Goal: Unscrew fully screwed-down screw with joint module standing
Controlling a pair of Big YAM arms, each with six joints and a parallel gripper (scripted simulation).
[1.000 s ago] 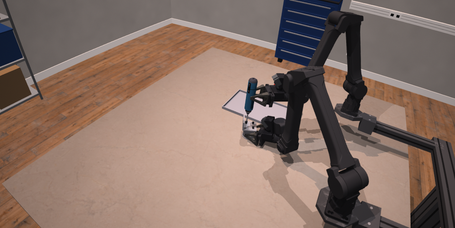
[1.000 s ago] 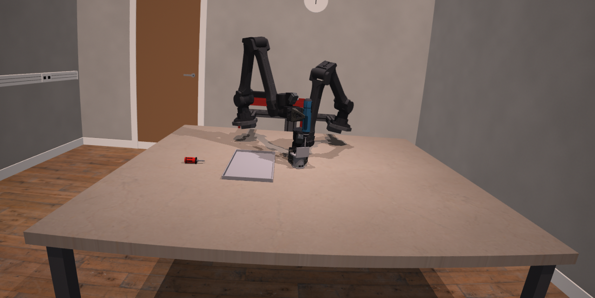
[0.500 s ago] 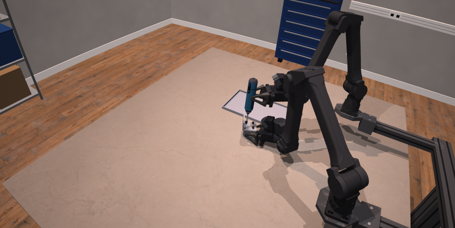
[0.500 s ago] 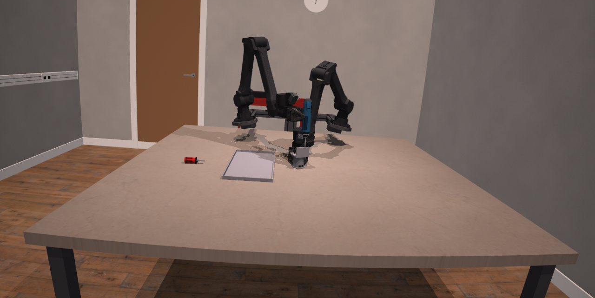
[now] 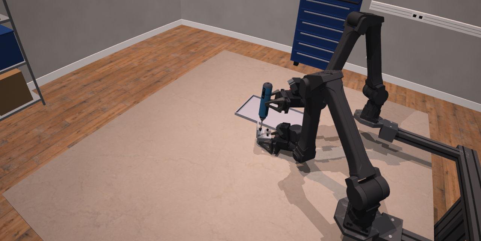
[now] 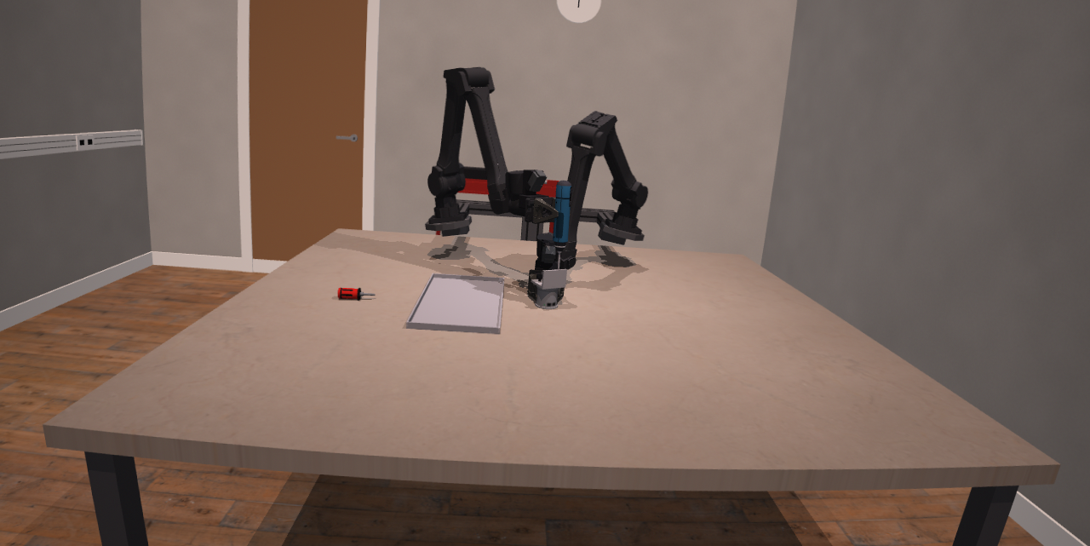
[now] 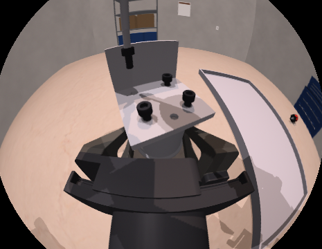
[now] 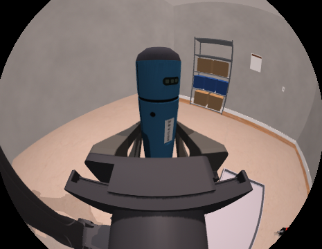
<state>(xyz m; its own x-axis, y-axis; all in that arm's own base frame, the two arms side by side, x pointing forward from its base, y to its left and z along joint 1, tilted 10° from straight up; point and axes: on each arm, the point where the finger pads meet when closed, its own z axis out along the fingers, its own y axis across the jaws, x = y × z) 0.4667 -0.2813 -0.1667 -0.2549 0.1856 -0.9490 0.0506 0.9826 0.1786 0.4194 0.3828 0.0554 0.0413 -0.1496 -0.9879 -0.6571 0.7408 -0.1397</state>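
The electric screwdriver (image 5: 264,102) (image 6: 561,215) (image 7: 124,24) (image 8: 158,104) carried a pale label (image 8: 169,131) on its blue barrel, with characters running lengthwise; they were too small to read with certainty. It stood nearly upright above the bracket (image 5: 263,133) (image 6: 553,278) (image 7: 161,104), its long axis close to vertical, with the rounded cap up and the bit pointing down toward the bracket.

The right gripper (image 5: 268,100) (image 6: 556,213) (image 8: 158,125) was closed around that barrel, above the bracket. The left gripper (image 5: 265,138) (image 6: 545,290) (image 7: 158,125) held the joint module (image 6: 546,298) (image 7: 164,145) between its fingers, just under the bracket's flat plate. The module was standing on the table (image 5: 134,138) (image 6: 533,390) (image 7: 64,138) (image 8: 98,128), and the bracket was in place on top.

At the bit's tip hung a black screw (image 5: 260,128) (image 7: 129,57), head up and shank down, above the bracket's plate and in front of its upright flange (image 7: 143,66). Its shank was exposed. Three other black screws (image 7: 145,110) stood upright in the bracket's plate with their heads raised, and an open hole (image 7: 174,117) showed near one corner of the bracket.

A shallow tray (image 5: 236,113) (image 6: 453,327) (image 7: 223,104) (image 8: 262,204) lay beside the bracket. Beyond it from the bracket lay a red screwdriver (image 6: 348,293) (image 7: 293,118) (image 8: 282,231), its shaft pointing toward the bracket's side.
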